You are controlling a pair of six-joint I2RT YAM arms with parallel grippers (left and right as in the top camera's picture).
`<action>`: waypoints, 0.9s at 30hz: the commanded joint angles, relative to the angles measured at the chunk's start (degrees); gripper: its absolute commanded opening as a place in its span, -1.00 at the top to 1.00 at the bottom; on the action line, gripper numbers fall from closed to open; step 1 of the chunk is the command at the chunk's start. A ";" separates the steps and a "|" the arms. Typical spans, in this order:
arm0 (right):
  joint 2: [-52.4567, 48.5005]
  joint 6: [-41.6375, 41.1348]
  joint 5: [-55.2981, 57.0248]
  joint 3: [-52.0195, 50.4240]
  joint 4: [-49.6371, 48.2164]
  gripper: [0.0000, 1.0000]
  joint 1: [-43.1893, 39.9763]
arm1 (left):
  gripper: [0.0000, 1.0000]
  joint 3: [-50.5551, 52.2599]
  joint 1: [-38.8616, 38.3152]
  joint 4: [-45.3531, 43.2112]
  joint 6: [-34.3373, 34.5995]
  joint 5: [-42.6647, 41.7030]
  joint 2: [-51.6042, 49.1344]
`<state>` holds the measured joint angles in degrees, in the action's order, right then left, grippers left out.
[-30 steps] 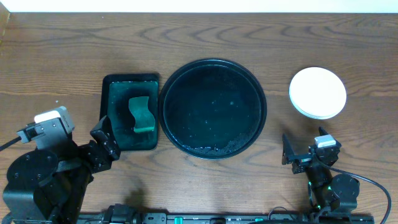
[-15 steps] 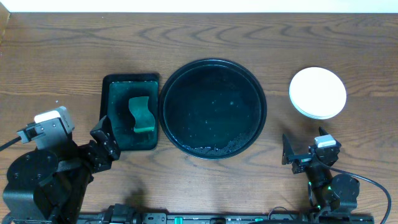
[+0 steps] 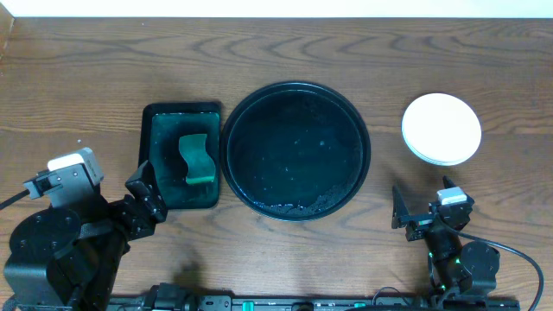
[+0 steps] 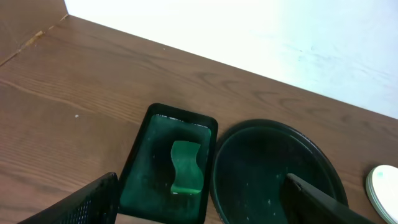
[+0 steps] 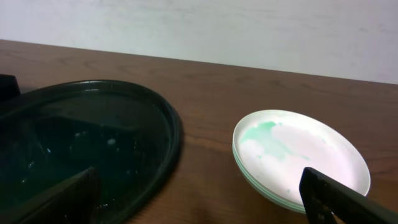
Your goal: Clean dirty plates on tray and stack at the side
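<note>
**STACKED PLATES: HANDLING AND GRIP POINT**

The stack of small round white plates (image 3: 441,129) sat on the brown wood-grain worktop (image 3: 86,69), to the right of the large round black tray (image 3: 295,84) and clear of its rim. The tray held no plates. My left gripper (image 3: 145,197) and right gripper (image 3: 422,216) both stood released, grasping nothing. I judged the plates light, rigid and probably slick. The top one showed a faint teal tint. The thin raised rim offered the best hold.

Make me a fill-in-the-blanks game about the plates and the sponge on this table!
The white plates sit in one ____ right of the black tray.
The sponge lies inside the green tray, on the black tray's ____ side.
The left gripper and right gripper both have jaws that are ____.
Missing words: stack, left, open.
</note>
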<state>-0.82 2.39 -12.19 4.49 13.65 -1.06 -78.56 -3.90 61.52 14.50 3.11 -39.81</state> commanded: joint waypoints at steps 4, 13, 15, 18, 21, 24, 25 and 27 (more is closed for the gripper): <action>0.50 0.90 0.11 -0.20 0.02 -0.98 -0.46 | -0.65 0.79 0.17 -0.15 -1.18 0.94 1.07; 0.50 0.90 0.11 -0.20 0.02 -0.99 -0.46 | -0.65 11.61 0.17 -11.37 -1.18 1.86 10.73; 0.50 0.90 0.11 -0.20 0.02 -0.99 -0.46 | -0.65 16.63 0.20 -16.15 -1.14 1.81 14.19; 0.50 0.90 0.11 -0.20 0.02 -0.98 -0.46 | -0.65 24.74 0.20 -23.67 0.17 1.81 19.54; 0.50 0.90 0.09 -0.20 0.02 -0.99 -0.46 | -0.65 33.03 0.20 -31.91 1.29 1.79 24.30; 0.50 0.90 0.11 -0.20 0.02 -0.99 -0.46 | -0.65 40.44 0.20 -38.58 3.85 1.81 27.76; 0.50 0.90 0.11 -0.20 0.02 -0.99 -0.46 | -0.65 42.64 0.20 -40.46 4.55 1.79 28.59; 0.50 0.90 0.11 -0.20 0.02 -0.98 -0.46 | -0.65 46.80 0.20 -43.87 6.40 1.79 29.97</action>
<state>-0.71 2.39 -12.10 4.47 13.63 -1.06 -35.55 -3.90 19.49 17.82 4.67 -11.55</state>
